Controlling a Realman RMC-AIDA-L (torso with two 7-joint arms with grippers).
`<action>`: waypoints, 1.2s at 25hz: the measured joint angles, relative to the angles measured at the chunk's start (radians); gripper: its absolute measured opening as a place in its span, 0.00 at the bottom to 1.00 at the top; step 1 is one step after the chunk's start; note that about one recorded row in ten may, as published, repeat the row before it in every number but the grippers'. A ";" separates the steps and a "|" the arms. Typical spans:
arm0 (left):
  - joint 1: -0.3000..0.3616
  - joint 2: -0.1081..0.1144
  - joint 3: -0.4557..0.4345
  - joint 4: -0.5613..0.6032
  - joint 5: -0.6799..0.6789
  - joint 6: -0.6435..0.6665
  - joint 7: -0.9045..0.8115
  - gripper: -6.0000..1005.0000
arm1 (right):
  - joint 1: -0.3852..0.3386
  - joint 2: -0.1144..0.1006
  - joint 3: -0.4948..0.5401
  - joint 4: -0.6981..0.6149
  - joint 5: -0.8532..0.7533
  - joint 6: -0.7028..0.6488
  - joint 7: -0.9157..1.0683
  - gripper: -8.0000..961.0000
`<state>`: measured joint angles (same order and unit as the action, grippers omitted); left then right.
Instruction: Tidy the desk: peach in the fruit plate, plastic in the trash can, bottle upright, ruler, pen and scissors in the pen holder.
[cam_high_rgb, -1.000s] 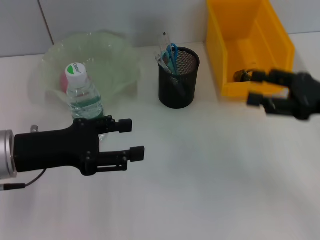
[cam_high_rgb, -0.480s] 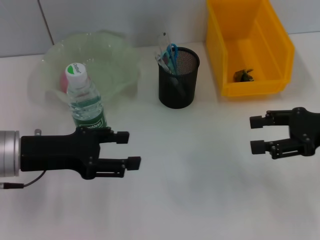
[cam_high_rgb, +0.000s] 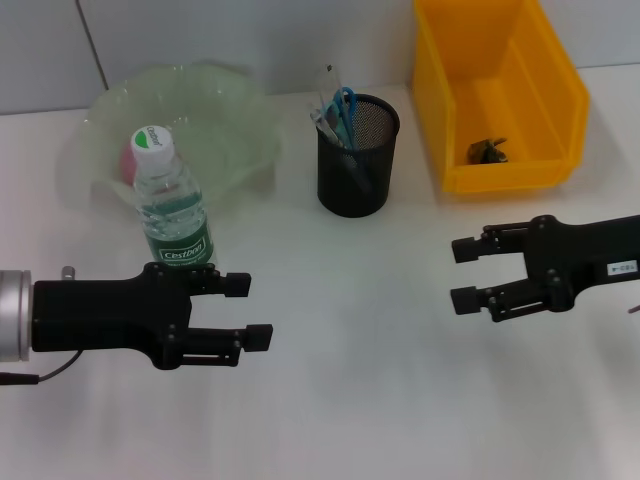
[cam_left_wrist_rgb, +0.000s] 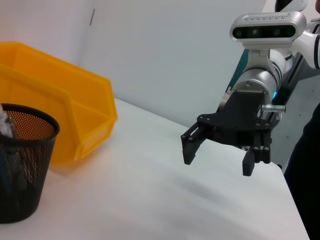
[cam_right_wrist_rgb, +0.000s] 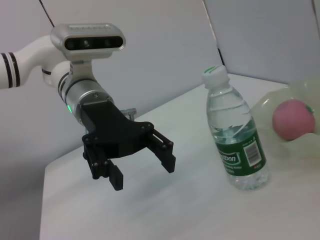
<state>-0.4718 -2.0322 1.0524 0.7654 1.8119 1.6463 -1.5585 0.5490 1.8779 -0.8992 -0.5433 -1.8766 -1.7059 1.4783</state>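
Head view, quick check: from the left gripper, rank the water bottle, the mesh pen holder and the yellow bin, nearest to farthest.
From the left gripper, low on the robot's left:
1. Water bottle, standing upright just behind the gripper, in front of the fruit plate.
2. Pen holder, farther back, near the middle.
3. Yellow bin, far back on the robot's right.

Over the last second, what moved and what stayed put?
The right claw pulled back from the yellow bin toward the table's near middle, open and empty. The left claw dipped slightly in front of the bottle, also open. The bottle stays upright, the peach in the plate, the pen holder unchanged.
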 joint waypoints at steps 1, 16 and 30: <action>0.000 0.002 -0.001 0.000 0.000 0.002 0.000 0.78 | 0.002 0.003 -0.001 0.000 0.000 0.001 0.000 0.85; 0.006 0.010 -0.011 0.002 0.000 0.019 0.000 0.78 | 0.007 0.023 0.002 -0.002 0.001 -0.004 0.000 0.85; 0.002 0.006 -0.011 0.007 0.003 0.012 0.003 0.78 | 0.018 0.023 0.001 -0.001 -0.001 -0.016 0.009 0.85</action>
<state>-0.4695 -2.0257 1.0415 0.7724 1.8148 1.6587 -1.5554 0.5673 1.9005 -0.8981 -0.5445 -1.8774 -1.7222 1.4871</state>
